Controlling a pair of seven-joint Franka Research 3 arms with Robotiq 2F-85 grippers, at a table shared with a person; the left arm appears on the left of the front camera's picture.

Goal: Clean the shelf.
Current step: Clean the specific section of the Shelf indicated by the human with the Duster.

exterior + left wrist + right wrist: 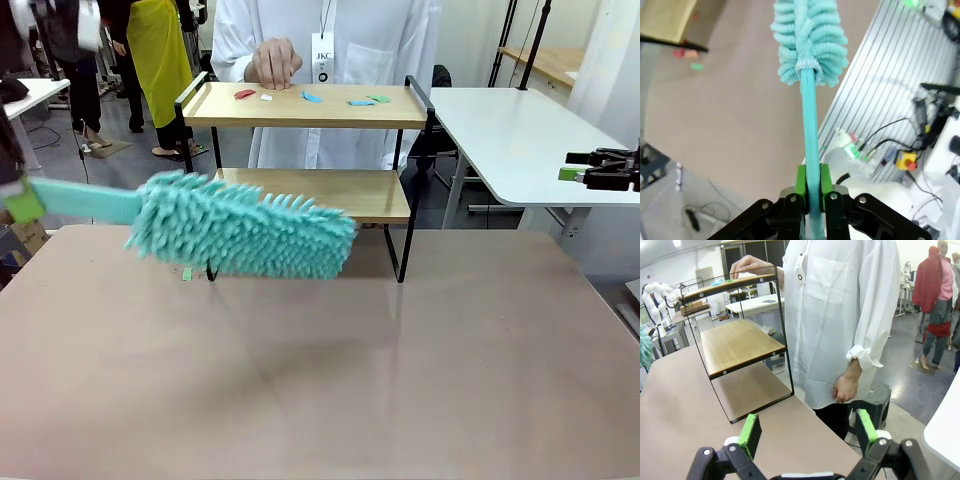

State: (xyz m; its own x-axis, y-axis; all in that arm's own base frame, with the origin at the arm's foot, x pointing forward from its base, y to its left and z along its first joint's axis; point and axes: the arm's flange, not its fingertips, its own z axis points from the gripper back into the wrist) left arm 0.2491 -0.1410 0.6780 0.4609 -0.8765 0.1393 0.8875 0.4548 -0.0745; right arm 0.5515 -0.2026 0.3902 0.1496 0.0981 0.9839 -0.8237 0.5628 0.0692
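Shelf: the two-tier shelf [300,114] of light wooden boards on a thin black frame stands at the far side of the brown tabletop [320,380], near its middle and directly in front of a person. The right wrist view shows it from one end [740,345], both boards level.
Top board: five small scraps lie scattered along it between the raised black side rails: a red scrap [245,94], a white scrap [266,97], two blue scraps [311,97] [360,102] and a green scrap [379,99].
Lower board: bare wood where it is visible; the duster hides its front left part.
Below the shelf: one small green bit [187,273] lies on the tabletop by the front left leg.
Duster: a fluffy turquoise duster [240,238] stretches nearly level across the shelf's lower left front, its flat handle [85,200] running off to the left. The head touches neither shelf nor tabletop.
Left gripper: at the picture's left edge [22,200]; the left wrist view shows its green-padded fingers closed tight on the duster handle [810,175], the head [810,40] pointing straight away.
Right gripper: it hangs at the far right [572,168], well apart from the shelf, in front of a white table [500,130]. Its fingers stand wide open with nothing between them [807,432].
Person: in a white coat behind the shelf, one hand [275,62] resting on the top board's back left, the other hand [845,387] hanging at the side.
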